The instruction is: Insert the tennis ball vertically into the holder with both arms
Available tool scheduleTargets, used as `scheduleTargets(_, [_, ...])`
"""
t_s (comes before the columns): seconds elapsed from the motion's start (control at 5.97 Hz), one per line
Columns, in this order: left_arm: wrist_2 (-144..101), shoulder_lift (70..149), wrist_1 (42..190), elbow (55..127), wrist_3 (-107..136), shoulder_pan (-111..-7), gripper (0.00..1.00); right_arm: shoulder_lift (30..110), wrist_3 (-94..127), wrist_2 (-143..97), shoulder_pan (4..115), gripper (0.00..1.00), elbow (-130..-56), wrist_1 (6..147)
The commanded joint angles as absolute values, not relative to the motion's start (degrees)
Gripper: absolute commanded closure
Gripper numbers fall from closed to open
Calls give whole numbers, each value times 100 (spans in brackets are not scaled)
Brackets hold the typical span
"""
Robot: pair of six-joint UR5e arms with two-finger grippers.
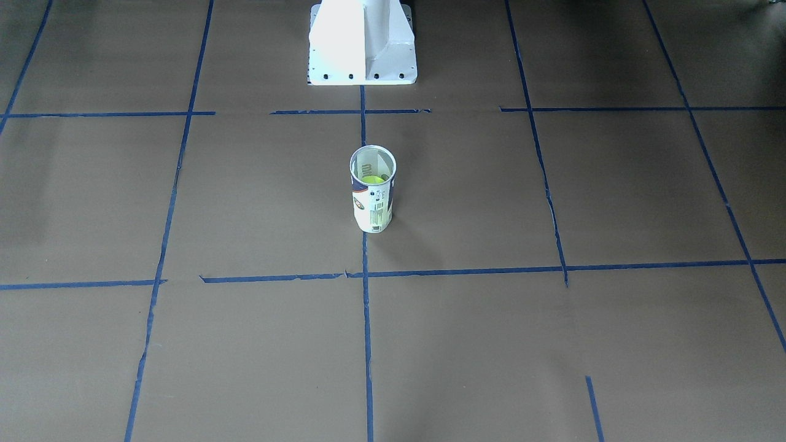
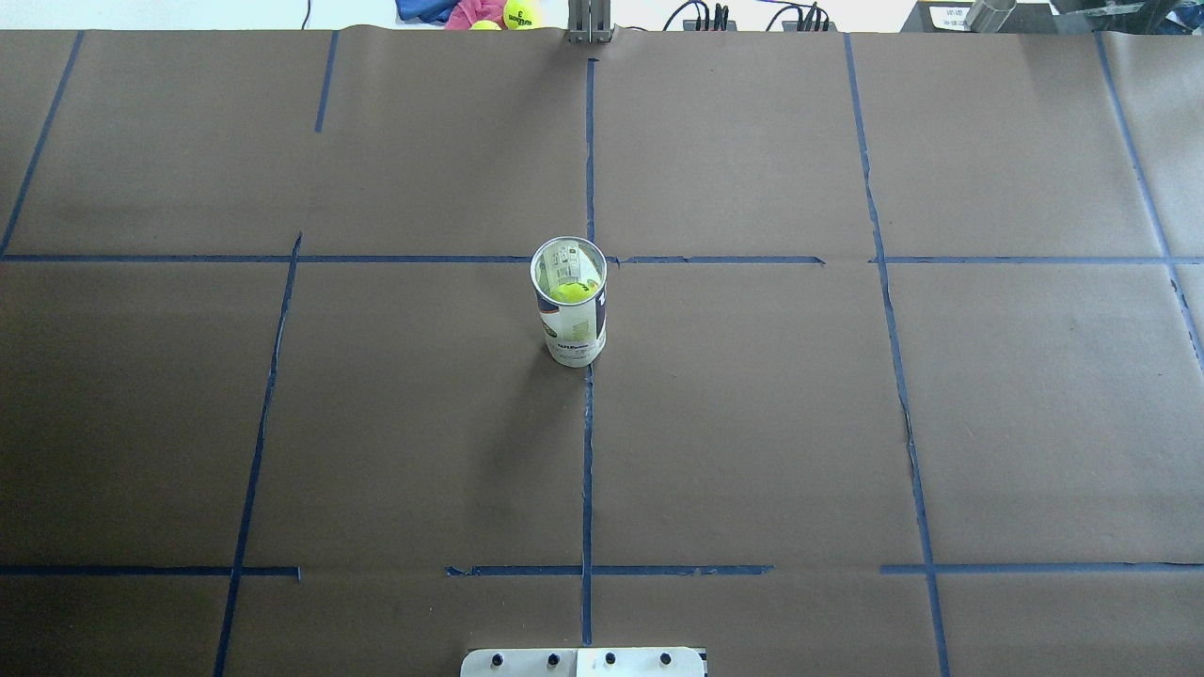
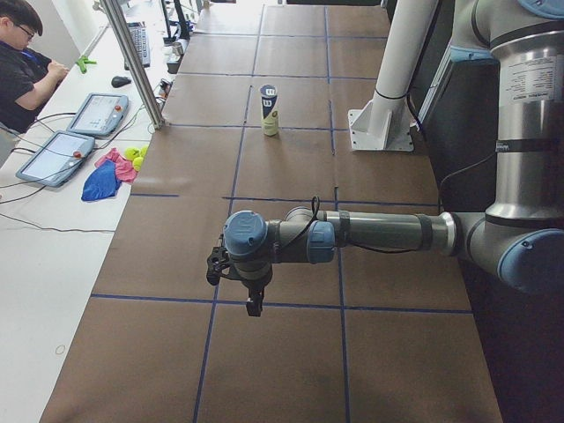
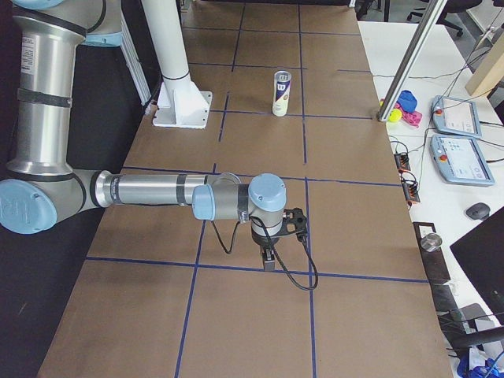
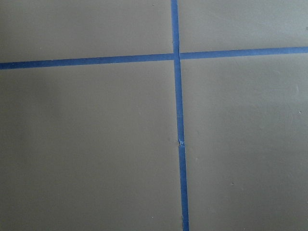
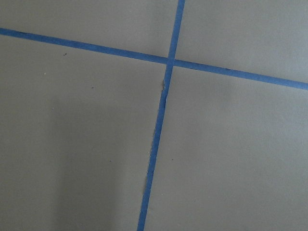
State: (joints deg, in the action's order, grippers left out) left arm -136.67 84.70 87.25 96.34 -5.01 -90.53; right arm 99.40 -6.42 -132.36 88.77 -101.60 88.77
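Observation:
The holder (image 1: 373,190) stands upright with its mouth open, on the brown paper near the table's middle; it also shows in the overhead view (image 2: 570,320). A yellow-green tennis ball (image 2: 570,291) sits inside it, also seen from the front (image 1: 372,180). No arm is near it. My left gripper (image 3: 254,304) shows only in the exterior left view, low over the table's left end, far from the holder (image 3: 270,110); I cannot tell whether it is open or closed. My right gripper (image 4: 269,264) shows only in the exterior right view, far from the holder (image 4: 281,93); I cannot tell whether it is open or closed. Both wrist views show only paper and blue tape.
The white pedestal base (image 1: 362,43) stands behind the holder. Spare tennis balls and cloths (image 2: 508,13) lie beyond the far edge. A metal post (image 3: 132,62), tablets (image 3: 97,113) and a seated operator (image 3: 22,62) are at the operators' side.

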Motion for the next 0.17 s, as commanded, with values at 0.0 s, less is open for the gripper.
scheduleTargets(0.0, [-13667, 8473, 8727, 9642, -501, -9053, 0, 9940, -642, -13236, 8877, 0, -10160, 8877])
